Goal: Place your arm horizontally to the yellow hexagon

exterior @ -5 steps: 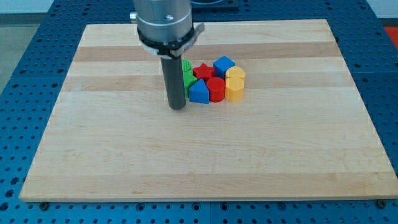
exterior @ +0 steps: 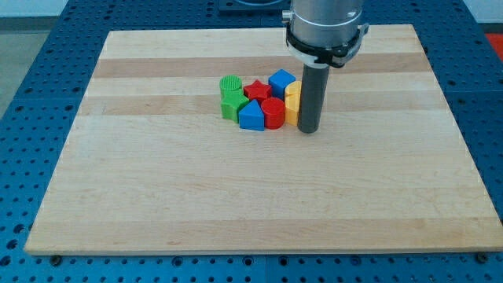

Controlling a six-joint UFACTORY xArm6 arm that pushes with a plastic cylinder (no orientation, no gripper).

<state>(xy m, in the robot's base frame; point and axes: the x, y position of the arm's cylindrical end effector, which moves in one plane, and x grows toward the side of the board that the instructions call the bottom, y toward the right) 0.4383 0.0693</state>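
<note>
My tip (exterior: 308, 130), a bare rod grasping nothing, sits just beside the yellow hexagon (exterior: 291, 112), which lies at its nine o'clock, at the cluster's three o'clock edge.

Yellow hexagon (exterior: 291, 112) perhaps, red star (exterior: 257, 89), blue cube (exterior: 280, 81), pale striped wooden board (exterior: 157, 181)

No readable text, label, brand, number or sign anywhere in the camera view.
</note>
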